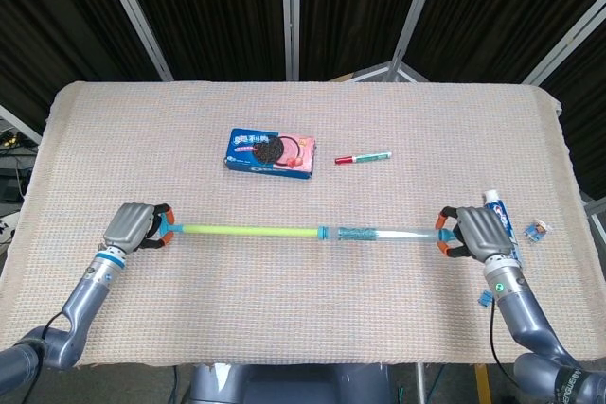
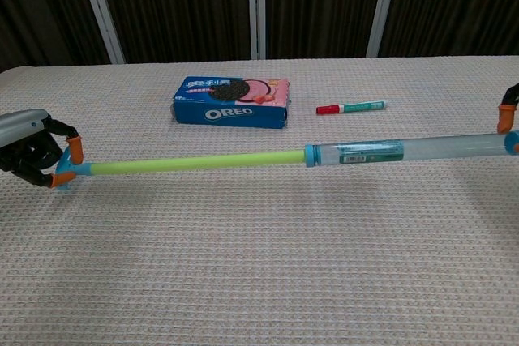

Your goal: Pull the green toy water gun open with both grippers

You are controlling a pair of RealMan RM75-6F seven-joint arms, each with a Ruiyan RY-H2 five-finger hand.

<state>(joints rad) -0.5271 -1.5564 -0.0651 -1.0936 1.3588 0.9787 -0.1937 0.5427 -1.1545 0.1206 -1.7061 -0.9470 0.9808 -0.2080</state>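
Dark curtains are hanging behind a worktop [image 1: 473, 139] covered in woven beige cloth, where the green toy water gun [image 1: 284, 231] is held stretched out above the near side. The left hand [image 1: 133, 226] is gripping its plunger handle and the right hand [image 1: 480, 232] is gripping the far end of the clear barrel. The pulling step looks about done, with a long run of green rod exposed; the next move probably calls for lowering the water gun to the table and letting go. Only the head view is showing the right hand whole, plus a toothpaste tube [image 1: 500, 210] beside it; the chest view is showing just an orange fingertip [image 2: 508, 116] at its edge.
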